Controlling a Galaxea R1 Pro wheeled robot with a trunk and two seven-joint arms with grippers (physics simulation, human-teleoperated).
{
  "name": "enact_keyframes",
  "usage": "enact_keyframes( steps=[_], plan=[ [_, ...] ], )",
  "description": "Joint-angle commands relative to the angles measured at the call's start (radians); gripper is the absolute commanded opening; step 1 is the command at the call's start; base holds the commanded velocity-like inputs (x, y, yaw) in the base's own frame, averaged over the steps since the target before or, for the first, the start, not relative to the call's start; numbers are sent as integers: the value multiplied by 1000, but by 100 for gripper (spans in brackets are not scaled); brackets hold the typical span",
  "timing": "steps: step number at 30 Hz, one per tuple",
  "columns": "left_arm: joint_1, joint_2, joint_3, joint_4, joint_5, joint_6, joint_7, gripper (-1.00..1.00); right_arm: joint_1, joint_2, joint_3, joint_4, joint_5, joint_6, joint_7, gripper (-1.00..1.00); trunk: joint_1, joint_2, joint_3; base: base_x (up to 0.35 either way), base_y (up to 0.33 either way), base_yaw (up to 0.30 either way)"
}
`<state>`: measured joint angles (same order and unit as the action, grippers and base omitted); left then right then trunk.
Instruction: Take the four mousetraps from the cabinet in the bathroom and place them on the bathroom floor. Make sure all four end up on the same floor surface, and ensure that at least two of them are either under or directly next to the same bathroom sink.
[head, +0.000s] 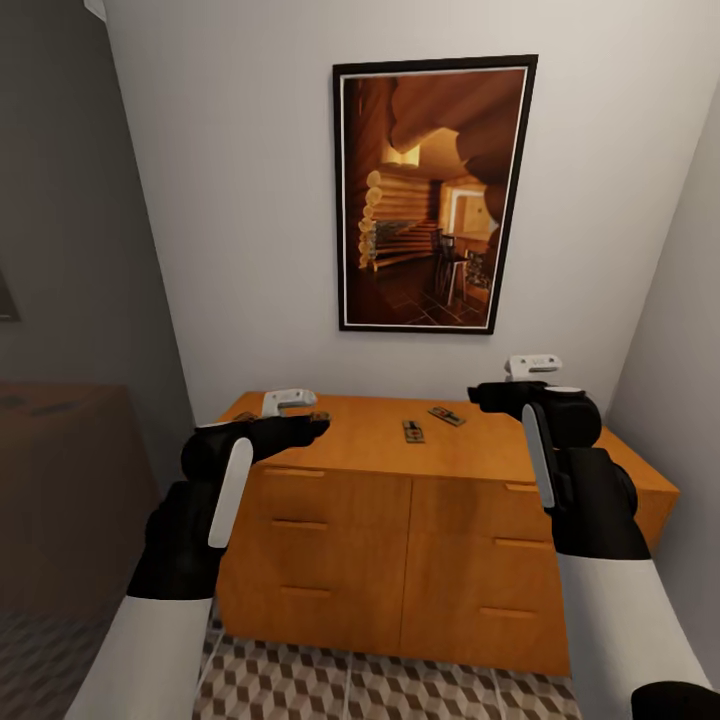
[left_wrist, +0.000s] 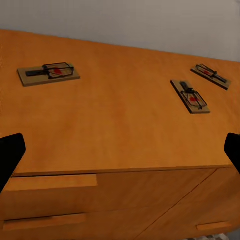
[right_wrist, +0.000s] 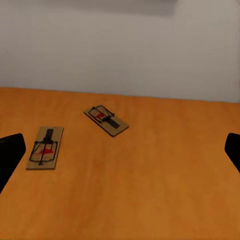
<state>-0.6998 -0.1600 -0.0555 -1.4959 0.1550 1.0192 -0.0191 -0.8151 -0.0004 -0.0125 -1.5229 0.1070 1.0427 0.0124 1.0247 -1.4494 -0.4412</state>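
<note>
Three mousetraps lying flat on top of the cabinet (head: 400, 500): one (left_wrist: 48, 73) near the left end, one (left_wrist: 189, 96) about the middle, one (left_wrist: 210, 76) just beyond it, nearer the back edge. Left hand (head: 300, 425) over the front left corner, right hand (head: 495, 397) over the right end. Both spread wide, holding nothing. Maybe a fourth trap hidden; hard to tell. Bathroom floor (head: 330, 690) below.

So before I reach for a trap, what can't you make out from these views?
- Fourth mousetrap: only three show on the cabinet top, one apart from the pair; in the head view the left gripper covers that corner.
- Sink: not in frame.
- Trap wires, set or sprung: too small.
- Drawer contents: fronts shut.
</note>
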Motion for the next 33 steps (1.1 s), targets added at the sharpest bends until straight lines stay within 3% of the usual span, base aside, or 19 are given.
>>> enact_keyframes(
  steps=[1, 26, 33],
  plan=[
    [-1, 0, 0, -1, 1, 4, -1, 100, -2, 2, 1, 0, 5, 5, 2, 100, 0, -1, -1, 184, 0, 0],
    [-2, 5, 1, 1, 2, 6, -2, 100, -4, 8, 3, 3, -2, 5, 8, 100, 0, -1, -1, 299, 0, 0],
    [-2, 6, 3, 0, 6, 7, -4, 100, -4, 8, 3, 3, -2, 5, 10, 100, 0, -1, -1, 154, 0, 0]
  ],
)
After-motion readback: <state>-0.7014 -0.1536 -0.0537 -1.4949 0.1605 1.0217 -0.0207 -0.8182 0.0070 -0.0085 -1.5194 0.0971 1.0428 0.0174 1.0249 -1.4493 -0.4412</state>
